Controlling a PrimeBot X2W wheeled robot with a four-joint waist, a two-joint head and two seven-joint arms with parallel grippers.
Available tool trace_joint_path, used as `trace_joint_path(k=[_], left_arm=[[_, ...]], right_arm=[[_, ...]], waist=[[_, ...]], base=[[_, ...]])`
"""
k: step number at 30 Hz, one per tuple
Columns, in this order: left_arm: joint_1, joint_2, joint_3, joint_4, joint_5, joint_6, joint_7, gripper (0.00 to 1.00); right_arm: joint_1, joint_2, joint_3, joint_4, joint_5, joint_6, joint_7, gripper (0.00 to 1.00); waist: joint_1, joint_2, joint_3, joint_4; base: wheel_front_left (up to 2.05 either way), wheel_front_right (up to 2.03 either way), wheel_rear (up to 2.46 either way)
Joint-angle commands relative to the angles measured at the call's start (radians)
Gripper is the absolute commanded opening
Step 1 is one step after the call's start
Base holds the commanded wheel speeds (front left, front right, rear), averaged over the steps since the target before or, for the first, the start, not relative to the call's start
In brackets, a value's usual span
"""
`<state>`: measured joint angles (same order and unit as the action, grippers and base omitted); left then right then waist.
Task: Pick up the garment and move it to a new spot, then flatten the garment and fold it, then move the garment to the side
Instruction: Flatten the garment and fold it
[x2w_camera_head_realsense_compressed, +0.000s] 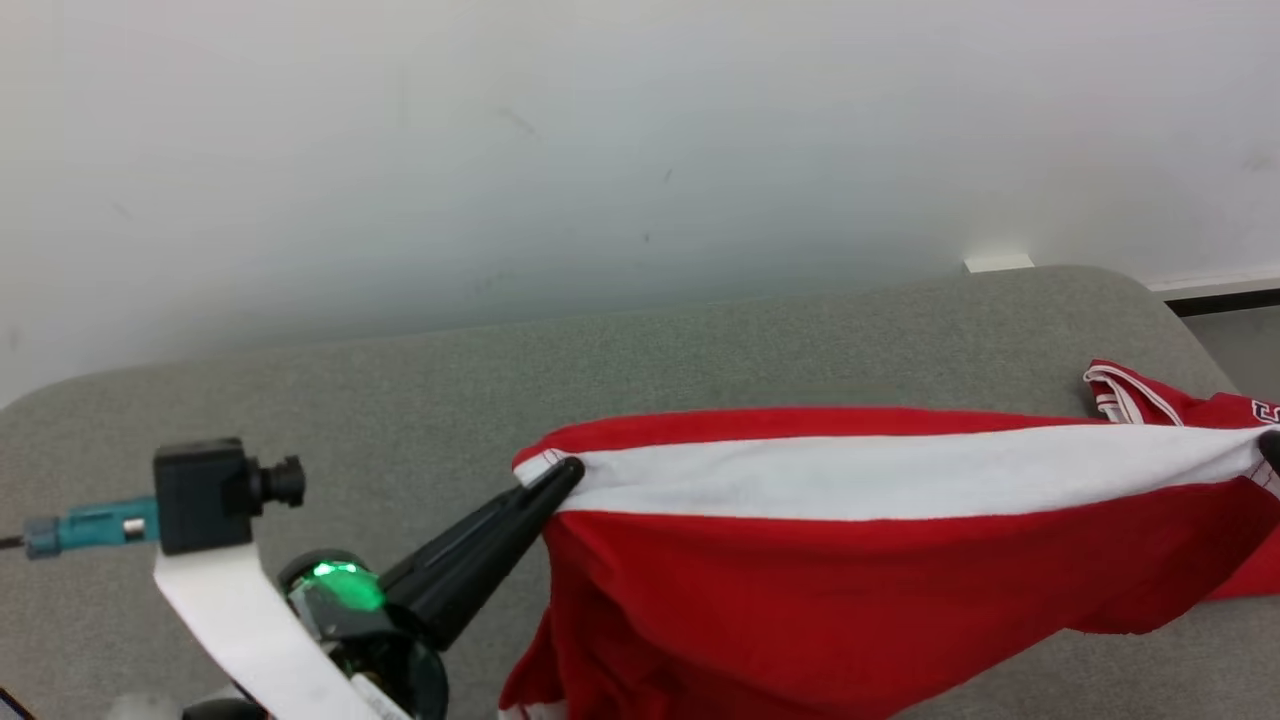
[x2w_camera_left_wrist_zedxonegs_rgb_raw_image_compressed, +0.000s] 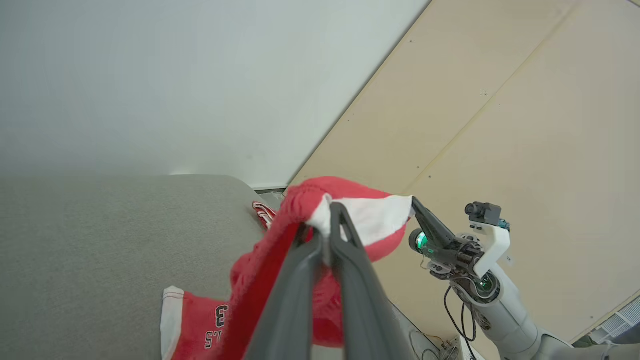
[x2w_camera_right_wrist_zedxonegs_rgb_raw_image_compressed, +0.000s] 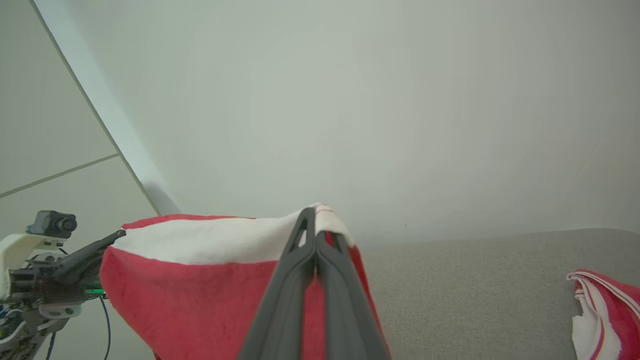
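Head view, L end effector (x2w_camera_head_realsense_compressed: 570, 470) clamped on garment (x2w_camera_head_realsense_compressed: 850, 600) band, R end effector (x2w_camera_right_wrist_zedxonegs_rgb_raw_image_compressed: 315, 232) same, far end

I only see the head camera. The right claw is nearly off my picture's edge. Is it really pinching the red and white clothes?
Observer: Yes. In the right wrist view the right gripper is shut on the white band of the garment.
Operator: Is anything printed on it?
Observer: The left wrist view shows a dark 3 and the letters ST on a lower part, over the grey cushion.
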<state>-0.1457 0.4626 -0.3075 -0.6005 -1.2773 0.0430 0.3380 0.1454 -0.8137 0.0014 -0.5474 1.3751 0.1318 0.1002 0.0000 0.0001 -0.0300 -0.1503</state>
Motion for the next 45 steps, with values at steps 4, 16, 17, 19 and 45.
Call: trace_joint_path(k=[4,16,17,19,45], left_arm=[[-0.103,0.021,0.008,0.072,-0.004,0.010,0.043,0.00],[-0.778,-0.105,-0.078,0.643,0.179,-0.027,0.077,0.00],[-0.838,-0.124,-0.079,0.702,0.201,-0.039,0.053,0.00],[-0.955,-0.151,-0.078,0.821,0.257,-0.053,-0.006,0.00],[-0.488,-0.118,-0.436,0.973,0.141,-0.174,-0.601,0.00]], right_arm=[[-0.079,-0.014,0.007,0.054,0.003,-0.003,0.047,0.00],[-0.897,0.279,0.233,0.526,-0.278,-0.002,0.225,0.00],[-0.977,0.323,0.240,0.578,-0.330,-0.002,0.209,0.00],[-1.123,0.408,0.233,0.679,-0.442,-0.002,0.126,0.00],[-0.576,0.237,0.605,0.692,-0.329,-0.002,-0.345,0.00]], waist=[[0.0000,-0.0001,0.054,0.026],[0.0000,-0.0001,0.328,0.088],[0.0000,-0.0001,0.348,0.085],[0.0000,-0.0001,0.384,0.075],[0.0000,-0.0001,0.319,0.073]], base=[[0.00,0.00,0.00],[0.00,0.00,0.00],[0.00,0.00,0.00],[0.00,0.00,0.00],[0.00,0.00,0.00]])
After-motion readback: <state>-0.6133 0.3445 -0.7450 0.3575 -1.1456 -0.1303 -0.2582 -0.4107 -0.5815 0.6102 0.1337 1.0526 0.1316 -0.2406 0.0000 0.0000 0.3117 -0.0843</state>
